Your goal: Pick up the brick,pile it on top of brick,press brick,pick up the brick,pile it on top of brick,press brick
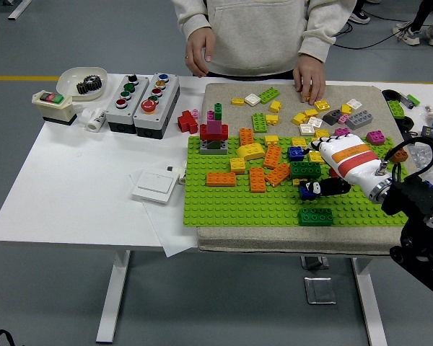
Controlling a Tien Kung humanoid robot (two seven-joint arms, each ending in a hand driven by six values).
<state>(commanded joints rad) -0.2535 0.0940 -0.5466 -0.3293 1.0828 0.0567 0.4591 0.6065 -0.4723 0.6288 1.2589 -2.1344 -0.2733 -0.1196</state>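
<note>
The blue brick (308,191) sits on the green baseplate (231,205), right at the tips of the right hand's (337,173) black fingers (325,187), which curl around it from the right; whether they actually clamp it cannot be told. Just below lies one dark green brick (316,216), and another dark green brick (305,170) sits just above. Five orange bricks (257,179) lie to the left, near one yellow curved piece (251,151). Farther left stands one small stack topped by a green brick (214,130). A person's hand (310,76) touches loose bricks on the grey mat (224,97). Two button boxes (141,101) sit on the white tabletop (79,180).
</note>
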